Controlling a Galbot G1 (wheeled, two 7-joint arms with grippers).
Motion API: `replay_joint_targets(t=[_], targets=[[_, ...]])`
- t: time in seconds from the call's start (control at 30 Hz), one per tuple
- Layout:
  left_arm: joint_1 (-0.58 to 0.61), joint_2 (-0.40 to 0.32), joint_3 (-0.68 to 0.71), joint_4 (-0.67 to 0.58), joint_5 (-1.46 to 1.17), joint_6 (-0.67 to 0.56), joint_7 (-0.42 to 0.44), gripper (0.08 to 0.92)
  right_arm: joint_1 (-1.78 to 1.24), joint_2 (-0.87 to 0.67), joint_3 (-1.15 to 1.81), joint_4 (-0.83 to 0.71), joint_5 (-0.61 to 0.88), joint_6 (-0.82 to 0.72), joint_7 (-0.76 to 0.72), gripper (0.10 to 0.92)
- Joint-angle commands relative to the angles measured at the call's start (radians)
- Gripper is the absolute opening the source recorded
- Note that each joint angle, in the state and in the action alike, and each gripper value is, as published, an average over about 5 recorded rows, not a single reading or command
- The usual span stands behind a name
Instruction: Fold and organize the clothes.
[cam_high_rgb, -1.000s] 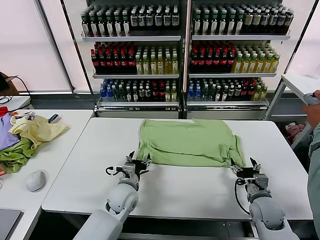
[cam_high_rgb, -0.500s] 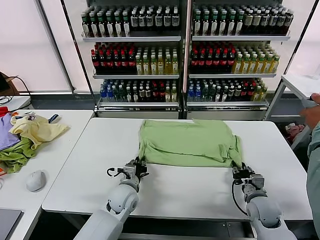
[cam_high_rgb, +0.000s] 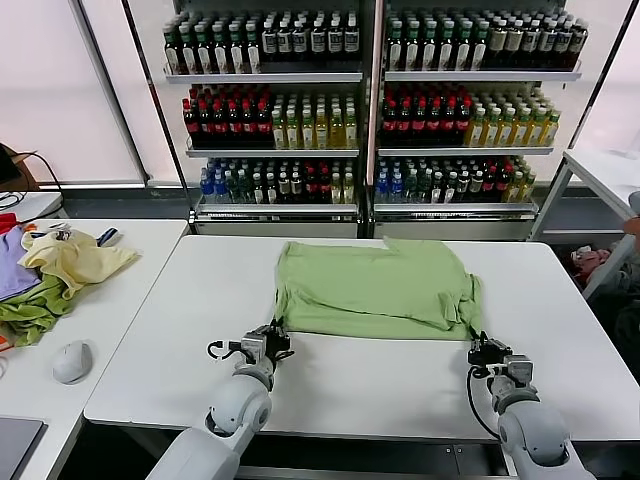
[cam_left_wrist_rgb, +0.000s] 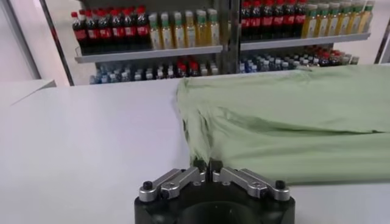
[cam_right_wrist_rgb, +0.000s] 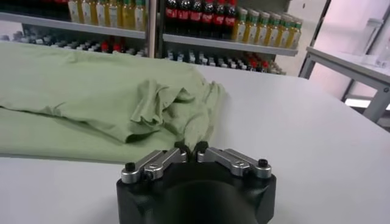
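Observation:
The light green shirt (cam_high_rgb: 375, 285) lies flat on the white table (cam_high_rgb: 180, 330), plain side up; its printed graphic is hidden. My left gripper (cam_high_rgb: 275, 337) is shut on the shirt's near left corner, which shows in the left wrist view (cam_left_wrist_rgb: 207, 165) with the shirt (cam_left_wrist_rgb: 292, 128) spread beyond it. My right gripper (cam_high_rgb: 478, 349) is shut on the near right corner, where the cloth bunches up. In the right wrist view the gripper (cam_right_wrist_rgb: 191, 148) pinches the hem of the shirt (cam_right_wrist_rgb: 91, 91).
Shelves of bottles (cam_high_rgb: 370, 100) stand behind the table. A side table on the left holds a pale yellow garment (cam_high_rgb: 75, 260), a darker green one (cam_high_rgb: 30, 310), a purple one (cam_high_rgb: 10, 272) and a mouse (cam_high_rgb: 70, 360). A person's hand (cam_high_rgb: 632, 228) shows at the right edge.
Both grippers went from open beside the shirt's near corners to shut on them, then drew back slightly toward me, pulling the near hem taut.

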Motion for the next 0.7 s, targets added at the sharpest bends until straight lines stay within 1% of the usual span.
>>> replay_joint_targets(t=[0.03,0.2,0.3,0.47,0.6,0.7], targets=[[0.242,0.023,-0.057,-0.282,0.013,-0.006,0.006,0.101,-0.203,0.002,0.059,0.228,-0.004,-0.006,-0.002,0.158],[0.382,0.03,-0.107,-0.371,0.019,-0.004,0.02,0.101,-0.315,0.015,0.094,0.33,-0.037,-0.003,-0.007,0.158],[0.447,0.014,-0.131,-0.404,0.052,0.002,0.026,0.101,-0.369,0.029,0.108,0.375,-0.064,0.001,-0.009,0.158],[0.549,-0.012,-0.175,-0.427,0.123,0.004,0.05,0.101,-0.427,0.043,0.126,0.42,-0.082,-0.002,-0.007,0.158],[0.599,-0.002,-0.212,-0.446,0.134,0.004,0.072,0.102,-0.442,0.05,0.12,0.438,-0.102,-0.003,-0.008,0.163],[0.597,0.004,-0.234,-0.466,0.135,0.009,0.083,0.121,-0.442,0.058,0.117,0.466,-0.111,0.011,-0.009,0.214]])
